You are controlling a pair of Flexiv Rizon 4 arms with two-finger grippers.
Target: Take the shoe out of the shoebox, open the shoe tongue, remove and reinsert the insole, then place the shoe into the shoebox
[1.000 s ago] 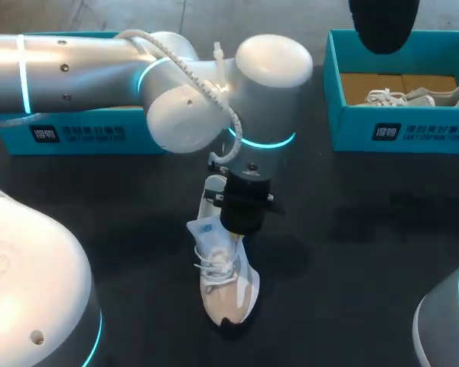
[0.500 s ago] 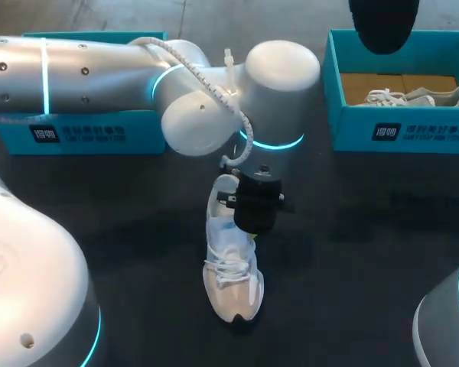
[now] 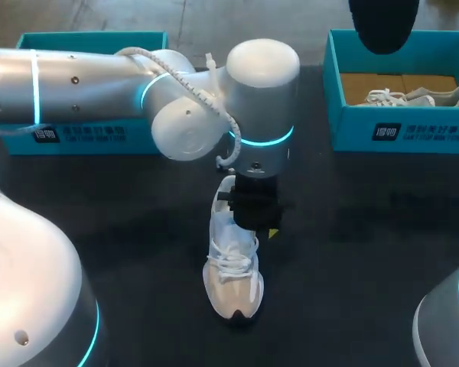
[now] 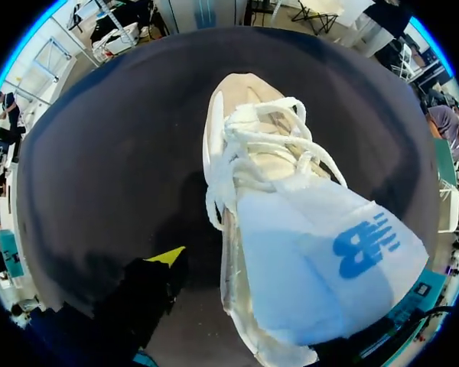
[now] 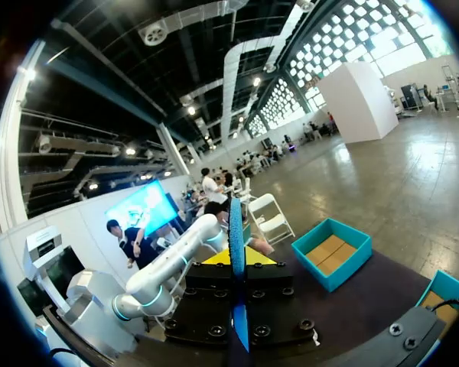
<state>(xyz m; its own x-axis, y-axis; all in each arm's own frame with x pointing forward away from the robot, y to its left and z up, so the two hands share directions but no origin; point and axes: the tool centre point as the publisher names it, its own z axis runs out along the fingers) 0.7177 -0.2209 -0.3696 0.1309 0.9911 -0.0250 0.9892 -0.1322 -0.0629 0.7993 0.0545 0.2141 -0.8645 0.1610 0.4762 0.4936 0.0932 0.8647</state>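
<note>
- The shoe point(image 3: 233, 275) is out of the box and stands on the dark counter point(image 3: 352, 229), about in the middle, upright on its sole.
- Its long axis runs from the far side toward the robot. The toe points to the near edge and the heel end lies directly under the left pincer point(image 3: 254, 225).
- The left arm point(image 3: 99, 76) comes in from the left and reaches to the middle, so the pincer hangs straight down over the back part of the shoe.
- In the left wrist view the tongue point(image 4: 321, 267) stands up large and very close to this pincer, and the laces point(image 4: 268, 145) lie ahead of it toward the toe.
- The left pincer is opening and letting go of the tongue, though the tongue covers much of it.
- The right pincer point(image 5: 241, 258) has its yellow tips together, holds nothing that I can name, and looks out into the room, away from the counter. The left arm is therefore clearly the nearer one.
- I judge that opening the tongue is the step in hand, and with the pull done, the left pincer should next go to the shoe's opening for the insole.
- The left shoebox point(image 3: 84, 136) is half hidden behind the arm; the right shoebox point(image 3: 413, 130) contains a second shoe point(image 3: 421, 96).
</note>
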